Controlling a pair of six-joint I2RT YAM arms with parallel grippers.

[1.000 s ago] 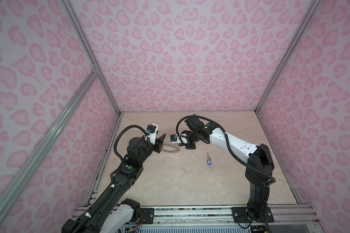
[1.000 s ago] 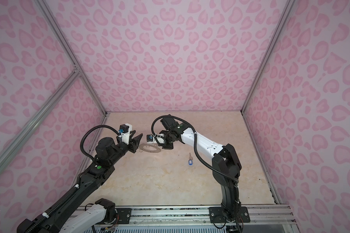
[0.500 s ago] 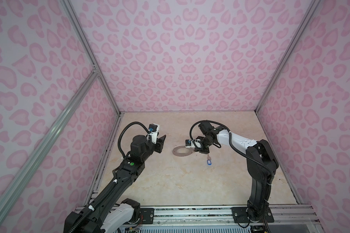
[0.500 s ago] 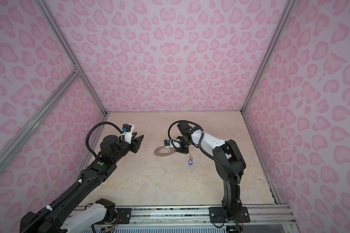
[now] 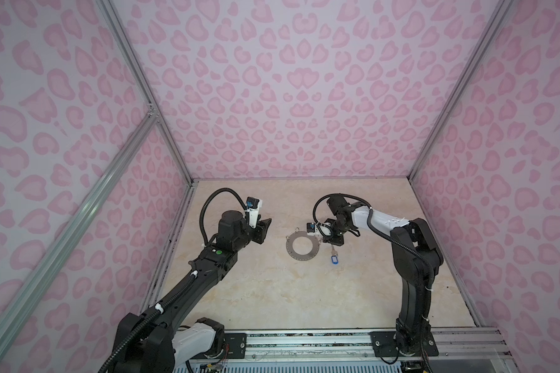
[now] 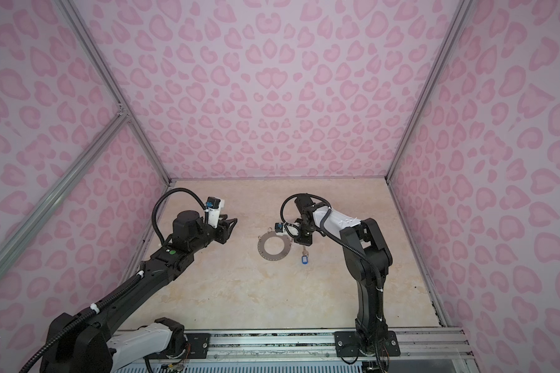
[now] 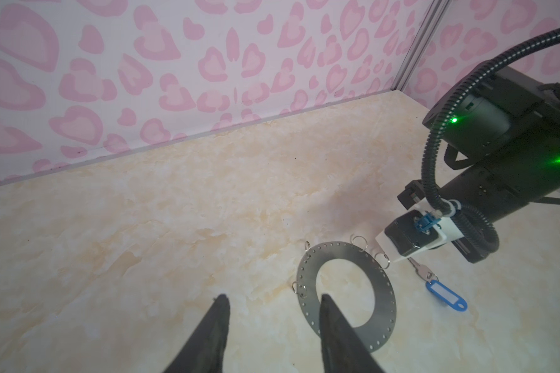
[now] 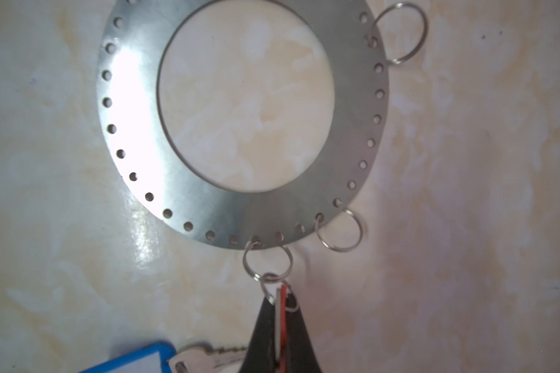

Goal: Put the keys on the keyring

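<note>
While the keyring (image 5: pixel 303 247) lies flat on the table (image 5: pixel 272 290), the right claw (image 8: pixel 280 298) pinches the red tag (image 8: pixel 284 311) at its 3 o'clock edge. The blue-tag key (image 5: pixel 333 258) lies at 4 o'clock. The left claw (image 7: pixel 274 296) stands open and empty at 9 o'clock, bare table between.

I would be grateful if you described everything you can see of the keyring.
The keyring is a flat grey metal disc with a large centre hole and small holes round its rim. Four thin wire loops sit on its edge. It lies flat on the beige table between the arms. The right pincer, shut on a red tag, holds that tag's small ring against one loop; whether they are linked is unclear. A blue-tagged key lies beside it, apart.
</note>
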